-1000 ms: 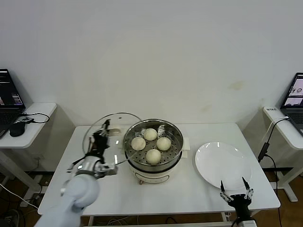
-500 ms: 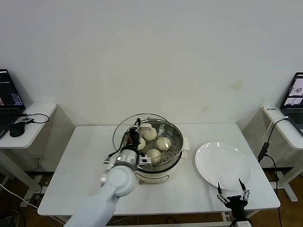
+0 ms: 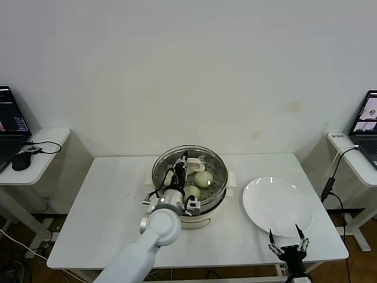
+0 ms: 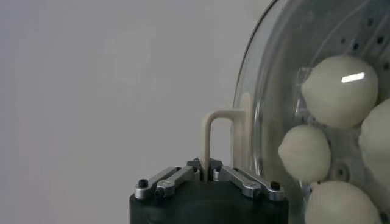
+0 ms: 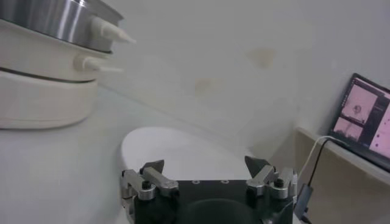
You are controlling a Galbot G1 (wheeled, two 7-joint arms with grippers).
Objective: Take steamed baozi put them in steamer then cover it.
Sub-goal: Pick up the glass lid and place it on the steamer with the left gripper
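Note:
The steamer stands mid-table with several cream-white baozi on its perforated tray. My left gripper is shut on the cream handle of the round glass lid. It holds the lid over the pot, and whether the lid rests on the rim I cannot tell. In the left wrist view four baozi show through the glass. My right gripper hangs open and empty at the table's front right, just in front of the plate.
A flat white plate lies right of the steamer, also in the right wrist view as the plate beyond the open right gripper. Side desks with laptops flank the table. The steamer's side handles stick out toward the plate.
My left arm has carried the glass lid rightward from beside the steamer to over the pot. The right gripper has sunk slightly at the front edge, still open.

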